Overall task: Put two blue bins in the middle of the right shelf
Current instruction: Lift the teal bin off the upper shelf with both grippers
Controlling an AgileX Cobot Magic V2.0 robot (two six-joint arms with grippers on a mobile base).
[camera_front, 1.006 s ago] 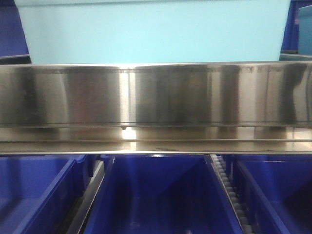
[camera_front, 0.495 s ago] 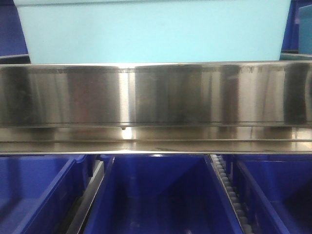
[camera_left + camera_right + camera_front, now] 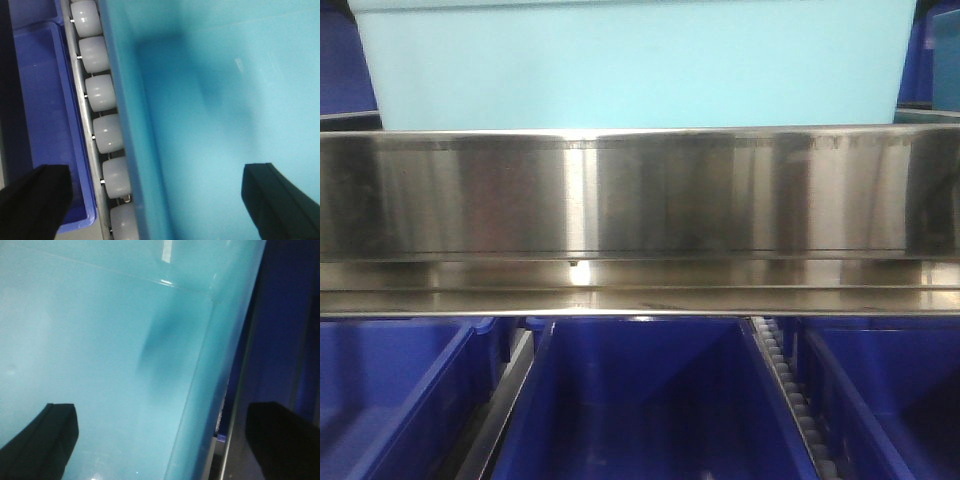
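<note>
A light blue bin (image 3: 630, 65) stands on the upper level behind a steel rail (image 3: 640, 195). Three dark blue bins sit on the level below, at the left (image 3: 380, 390), centre (image 3: 640, 400) and right (image 3: 890, 390). My left gripper (image 3: 157, 205) is open and straddles the light blue bin's left wall (image 3: 130, 125); one black finger (image 3: 32, 202) is outside it and the other (image 3: 280, 200) is inside. My right gripper (image 3: 162, 445) is open astride the same bin's right wall (image 3: 210, 365), with one finger (image 3: 42, 440) inside and one (image 3: 285, 437) outside. Both grippers just show at the top of the front view.
White rollers (image 3: 100, 92) run along the light blue bin's left side, and a dark blue bin (image 3: 40, 100) lies beyond them. Another roller track (image 3: 785, 390) separates the lower centre and right bins. A dark blue surface (image 3: 285, 315) stands close beside the right wall.
</note>
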